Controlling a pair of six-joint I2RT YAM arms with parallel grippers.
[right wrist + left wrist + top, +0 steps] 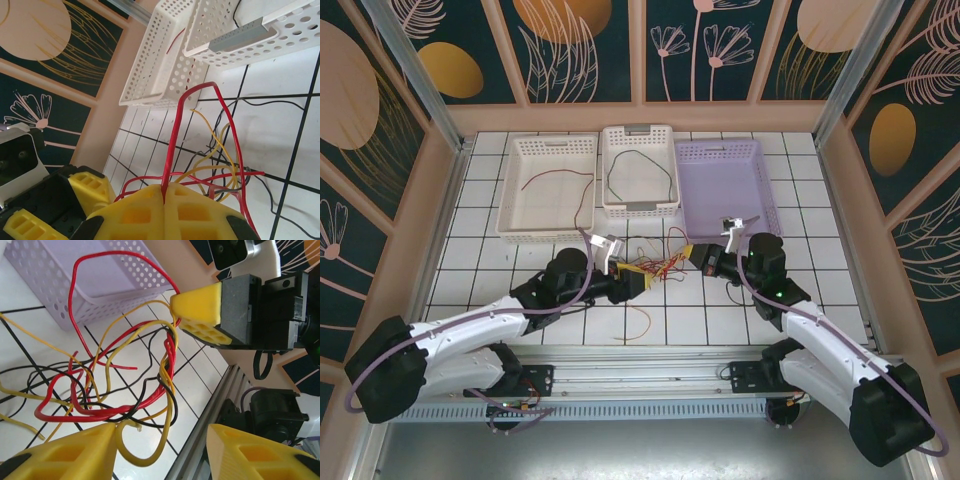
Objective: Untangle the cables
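The tiled table (740,320) bears 3 baskets at its far side: a white basket (548,238), a smaller white basket (640,208) and a purple basket (720,190). In front of them my left gripper (638,280) stands partly open, gripping nothing, a yellow cable (142,462) looping between its fingers. My right gripper (164,187) is clamped on a red cable (172,145) rising from the tangled cables (660,268) lying between both grippers.
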